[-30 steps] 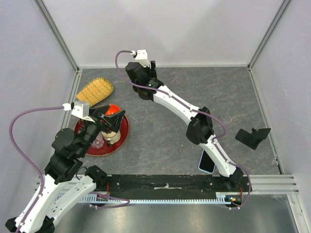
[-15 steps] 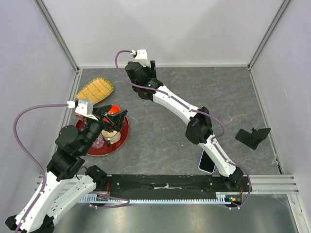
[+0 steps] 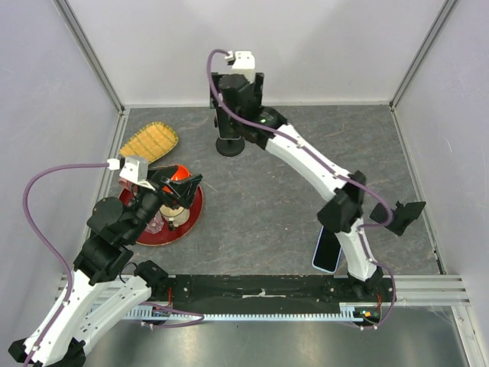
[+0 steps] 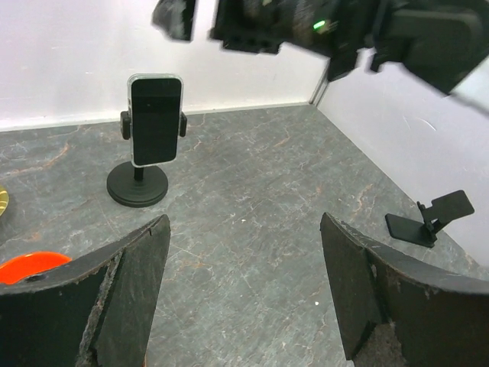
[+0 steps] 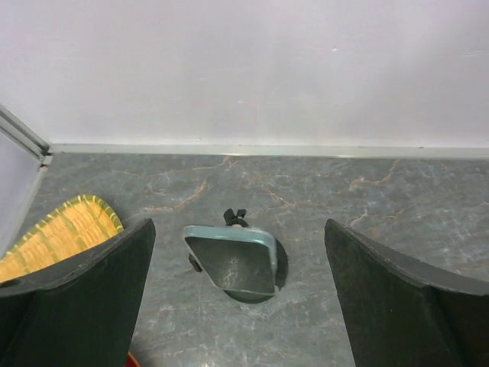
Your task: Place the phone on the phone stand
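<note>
Resting upright on phone stand (image 4: 137, 187), phone (image 4: 155, 120), right claw (image 5: 239, 306), left claw (image 4: 244, 298) spread, empty

Soft, even light is casting only faint shadows; the right arm (image 4: 321, 27) is appearing blurred above the left fingers (image 4: 126, 298).

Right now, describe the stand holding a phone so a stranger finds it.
Near the far wall, right of the yellow woven tray, stands a round-based stand. It alone clamps an upright phone; the folding stand at the right is empty.
</note>
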Controlling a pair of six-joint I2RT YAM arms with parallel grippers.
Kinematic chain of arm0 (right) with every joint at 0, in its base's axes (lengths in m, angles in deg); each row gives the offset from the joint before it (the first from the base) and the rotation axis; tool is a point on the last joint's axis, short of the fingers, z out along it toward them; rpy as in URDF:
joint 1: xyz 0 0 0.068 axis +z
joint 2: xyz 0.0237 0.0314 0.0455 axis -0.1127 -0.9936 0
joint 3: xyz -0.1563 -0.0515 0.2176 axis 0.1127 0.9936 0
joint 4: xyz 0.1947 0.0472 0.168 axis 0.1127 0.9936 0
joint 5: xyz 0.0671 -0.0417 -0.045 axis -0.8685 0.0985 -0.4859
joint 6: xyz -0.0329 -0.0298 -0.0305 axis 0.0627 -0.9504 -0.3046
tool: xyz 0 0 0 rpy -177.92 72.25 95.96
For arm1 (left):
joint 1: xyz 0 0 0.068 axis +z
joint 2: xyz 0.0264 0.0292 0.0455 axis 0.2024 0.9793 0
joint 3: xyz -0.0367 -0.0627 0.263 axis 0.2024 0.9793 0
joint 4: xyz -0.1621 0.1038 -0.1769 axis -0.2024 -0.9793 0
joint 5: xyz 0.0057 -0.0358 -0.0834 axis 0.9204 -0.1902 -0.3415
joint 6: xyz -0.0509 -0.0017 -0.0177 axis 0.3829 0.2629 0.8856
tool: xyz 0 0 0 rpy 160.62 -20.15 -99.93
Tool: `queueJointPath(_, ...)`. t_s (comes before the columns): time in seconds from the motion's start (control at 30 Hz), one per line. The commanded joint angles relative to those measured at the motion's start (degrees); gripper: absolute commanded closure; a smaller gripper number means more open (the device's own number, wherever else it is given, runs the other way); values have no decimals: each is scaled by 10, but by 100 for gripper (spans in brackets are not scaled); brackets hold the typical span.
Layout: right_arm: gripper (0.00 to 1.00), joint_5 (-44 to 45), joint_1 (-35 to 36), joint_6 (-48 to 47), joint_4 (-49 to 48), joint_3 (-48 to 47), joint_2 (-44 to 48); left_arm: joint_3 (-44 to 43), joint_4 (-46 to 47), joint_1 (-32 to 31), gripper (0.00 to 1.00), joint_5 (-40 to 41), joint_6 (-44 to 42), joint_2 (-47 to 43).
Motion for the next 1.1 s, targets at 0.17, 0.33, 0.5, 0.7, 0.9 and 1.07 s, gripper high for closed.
queueJointPath(0.17,3,-371,-135,-24,58,291,256,4,20,0,13,-21,-34,-21)
queueJointPath(0.33,2,-332,-156,-96,189,426,364,12,25,0,11,-43,-43,-23)
queueJointPath(0.5,2,-285,-182,-80,311,493,455,19,30,0,9,-78,-46,-17)
queueJointPath(0.7,2,85,-262,2,478,509,467,31,40,0,9,-114,-43,-20)
queueJointPath(0.9,2,206,-392,59,482,518,468,43,47,-25,8,-109,-59,-21)
queueJointPath(1.07,2,94,-516,41,390,590,505,76,55,-55,8,-100,-61,-15)
